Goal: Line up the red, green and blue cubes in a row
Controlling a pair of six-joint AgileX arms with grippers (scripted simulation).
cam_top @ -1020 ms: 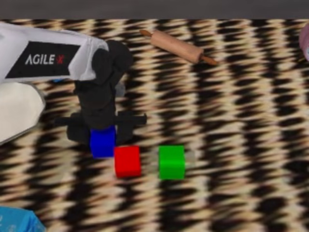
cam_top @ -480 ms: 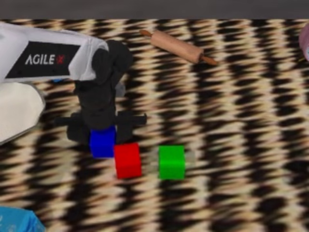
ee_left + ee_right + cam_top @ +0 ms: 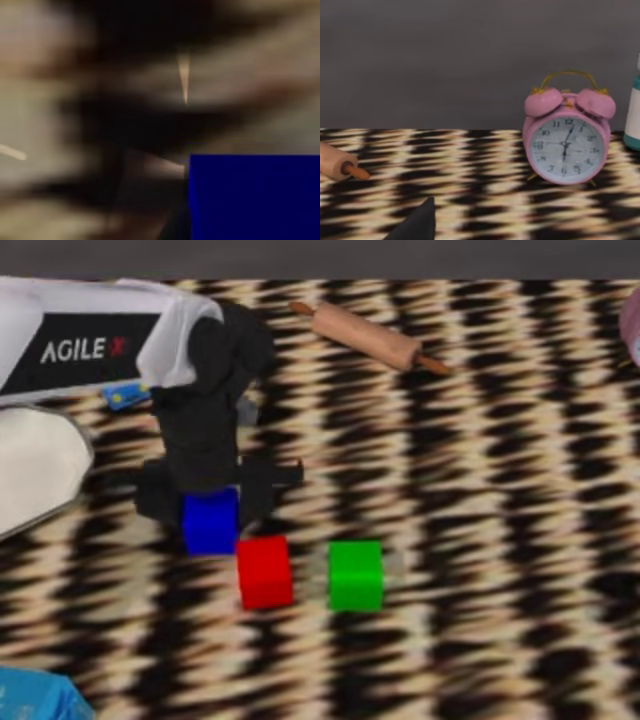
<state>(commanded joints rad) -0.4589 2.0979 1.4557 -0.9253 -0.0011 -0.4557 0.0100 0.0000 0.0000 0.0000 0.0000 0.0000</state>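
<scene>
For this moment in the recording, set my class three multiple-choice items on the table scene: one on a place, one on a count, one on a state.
1. Where does the red cube lie?
A. Between the blue cube and the green cube
B. Right of the green cube
C. Beside the rolling pin

2. How many plain cubes are on the table?
A. Two
B. Three
C. Four

3. What is the left gripper doing?
A. Parked far from the cubes
B. Carrying the green cube
C. Sitting directly over the blue cube

Answers:
1 A: in the top view red sits between them.
2 B: one red, one green, one blue.
3 C: its black fingers flank the blue cube.
</scene>
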